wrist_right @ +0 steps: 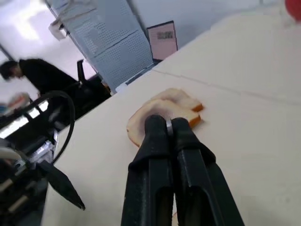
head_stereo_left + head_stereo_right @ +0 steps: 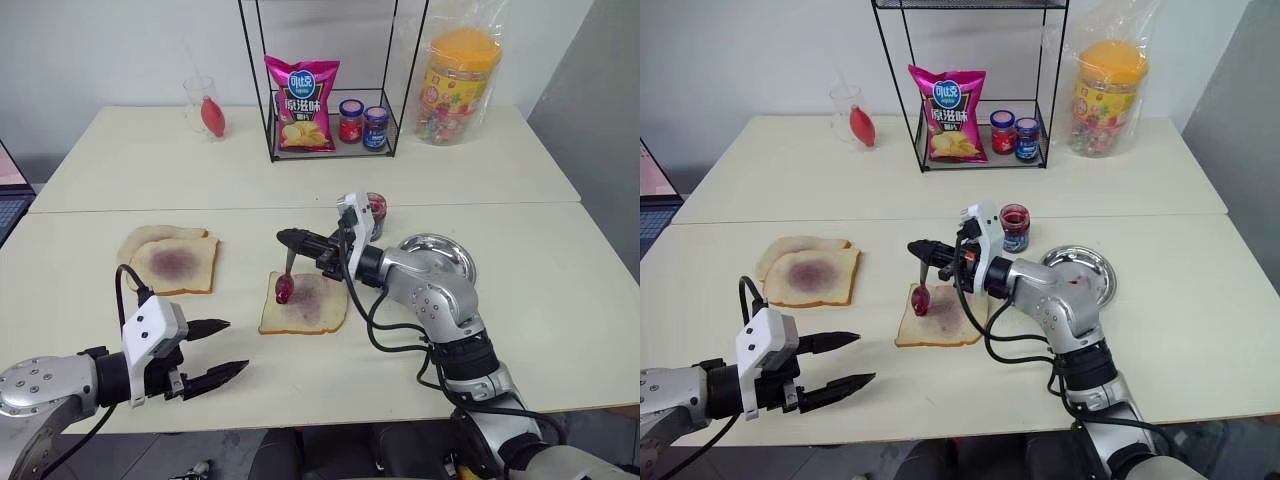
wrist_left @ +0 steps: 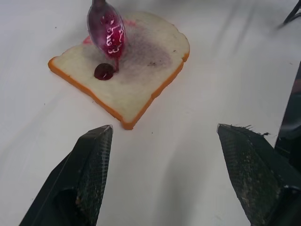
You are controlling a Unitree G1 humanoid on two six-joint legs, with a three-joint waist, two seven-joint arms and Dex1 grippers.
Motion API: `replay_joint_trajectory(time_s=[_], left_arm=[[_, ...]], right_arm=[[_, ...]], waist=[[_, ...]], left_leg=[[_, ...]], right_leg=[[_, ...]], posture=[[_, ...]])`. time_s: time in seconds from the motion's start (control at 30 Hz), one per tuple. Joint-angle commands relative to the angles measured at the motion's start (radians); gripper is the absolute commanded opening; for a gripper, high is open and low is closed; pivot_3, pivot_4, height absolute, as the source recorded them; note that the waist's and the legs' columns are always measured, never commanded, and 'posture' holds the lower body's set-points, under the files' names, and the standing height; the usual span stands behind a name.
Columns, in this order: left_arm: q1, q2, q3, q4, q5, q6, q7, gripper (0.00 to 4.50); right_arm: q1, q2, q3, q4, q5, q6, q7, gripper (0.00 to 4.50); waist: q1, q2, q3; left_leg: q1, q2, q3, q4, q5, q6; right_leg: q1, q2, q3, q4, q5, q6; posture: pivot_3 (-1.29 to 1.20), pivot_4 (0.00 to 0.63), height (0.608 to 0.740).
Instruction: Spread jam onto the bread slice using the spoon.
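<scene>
The bread slice (image 2: 318, 310) lies flat on the table in front of me, with a purplish smear at its middle. My right gripper (image 2: 285, 238) is shut on the handle of the spoon (image 2: 287, 272). The spoon hangs bowl-down over the slice's left part. Its bowl (image 3: 107, 30) is coated in red jam, which drips into a dark blob (image 3: 104, 71) on the bread. The jam jar (image 2: 1015, 228) stands behind my right wrist. My left gripper (image 2: 225, 350) hovers open over the table, left of the slice and nearer me, with nothing between its fingers (image 3: 91, 160).
Two slices with dull purple patches (image 2: 172, 260) lie to the left. A round steel dish (image 2: 445, 250) sits just beyond my right arm. At the back stand a wire rack (image 2: 330, 155) with a chips bag (image 2: 302, 105) and two small lidded jars, a candy tub (image 2: 458, 85) and a glass cup (image 2: 203, 105). A person (image 1: 23, 70) is beyond the table.
</scene>
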Motion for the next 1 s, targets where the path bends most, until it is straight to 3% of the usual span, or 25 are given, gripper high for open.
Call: replay_joint_trajectory(time_s=[0.03,0.4,0.7,1.0], left_arm=[[-0.002,0.008,0.024,-0.006,-0.004,-0.018,-0.007,3.70],[-0.027,0.015,-0.002,0.003,0.001,-0.017,-0.010,3.70],[-0.031,0.015,-0.023,-0.005,0.011,-0.019,-0.009,3.70],[-0.041,0.013,-0.046,-0.010,0.017,-0.019,-0.008,3.70]], right_arm=[[-0.056,0.049,-0.079,0.064,0.051,0.050,-0.054,0.02],[-0.104,0.126,-0.161,0.257,0.030,0.037,-0.140,0.02],[-0.102,0.036,-0.201,0.256,0.043,0.106,-0.129,0.02],[-0.085,-0.053,-0.277,0.100,0.135,0.252,-0.156,0.02]], waist=[[-0.001,0.000,0.000],[-0.002,0.000,0.000],[0.000,0.000,0.000],[-0.001,0.000,0.000]], left_leg=[[0.000,0.000,0.000,0.000,0.000,0.000],[0.000,0.000,0.000,0.000,0.000,0.000],[0.000,-0.001,0.000,0.000,0.000,0.000],[0.000,-0.001,0.000,0.000,0.000,0.000]], right_leg=[[0.000,0.000,0.000,0.000,0.000,0.000],[0.000,0.000,0.000,0.000,0.000,0.000],[0.000,0.000,0.000,0.000,0.000,0.000],[0.001,0.000,0.000,-0.001,0.000,0.000]], posture=[[0.00,0.150,0.740],[0.00,0.150,0.740],[0.00,0.150,0.740],[0.00,0.150,0.740]])
